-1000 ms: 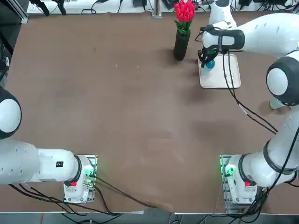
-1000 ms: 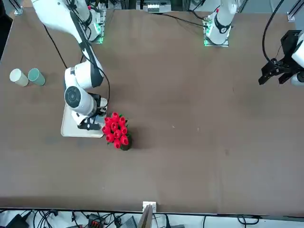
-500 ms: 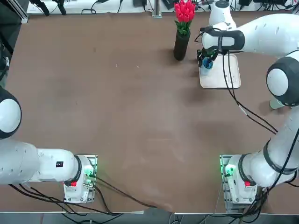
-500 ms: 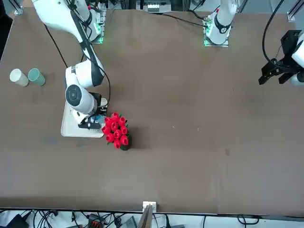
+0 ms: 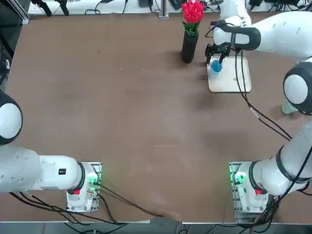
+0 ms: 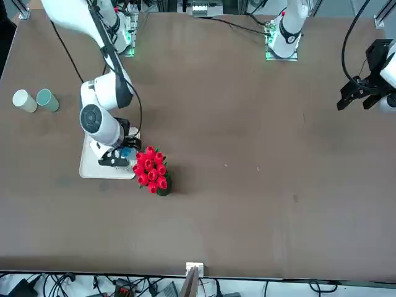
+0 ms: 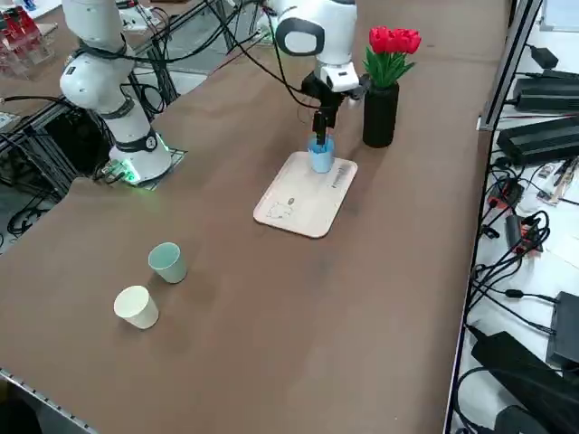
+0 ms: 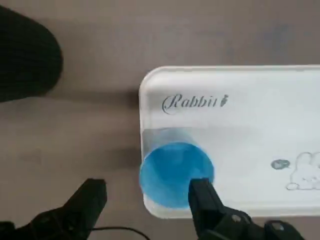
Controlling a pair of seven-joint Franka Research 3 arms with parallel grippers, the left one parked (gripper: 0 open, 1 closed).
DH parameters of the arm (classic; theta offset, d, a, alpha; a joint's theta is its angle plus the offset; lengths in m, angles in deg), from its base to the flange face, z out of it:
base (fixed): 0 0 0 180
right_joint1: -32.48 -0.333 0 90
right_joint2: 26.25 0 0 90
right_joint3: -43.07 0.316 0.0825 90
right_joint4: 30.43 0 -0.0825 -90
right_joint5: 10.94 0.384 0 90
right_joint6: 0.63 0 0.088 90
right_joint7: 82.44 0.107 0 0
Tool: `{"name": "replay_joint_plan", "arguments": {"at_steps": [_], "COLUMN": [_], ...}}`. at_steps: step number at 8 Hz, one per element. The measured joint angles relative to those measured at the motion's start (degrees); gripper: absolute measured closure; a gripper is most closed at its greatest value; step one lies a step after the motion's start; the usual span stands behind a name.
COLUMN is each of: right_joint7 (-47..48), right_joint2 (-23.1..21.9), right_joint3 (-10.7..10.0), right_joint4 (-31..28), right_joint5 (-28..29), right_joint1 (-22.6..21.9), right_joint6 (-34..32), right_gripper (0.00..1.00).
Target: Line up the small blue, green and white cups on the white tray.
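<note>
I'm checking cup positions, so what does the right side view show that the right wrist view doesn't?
Only the right side view shows the green cup and white cup on the table, off the tray. Only the right wrist view shows the tray's Rabbit lettering clearly. Both show the blue cup on the white tray below the open right pincer.

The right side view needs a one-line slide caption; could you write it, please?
Open right gripper above the blue cup on the white tray; green cup and white cup wait on the table.
</note>
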Motion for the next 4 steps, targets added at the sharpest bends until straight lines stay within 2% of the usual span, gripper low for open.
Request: {"name": "replay_joint_plan", "arguments": {"at_steps": [2,4], "right_joint7": [2.3,2.7], "right_joint2": [-4.6,-8.2], "right_joint3": [-1.2,-2.6], "right_joint4": [6.2,11.8], "right_joint5": [0.4,0.3], "right_joint1": [0.6,5.0], "right_joint6": [-12.1,-25.2], "right_gripper": [0.0,0.0]}}
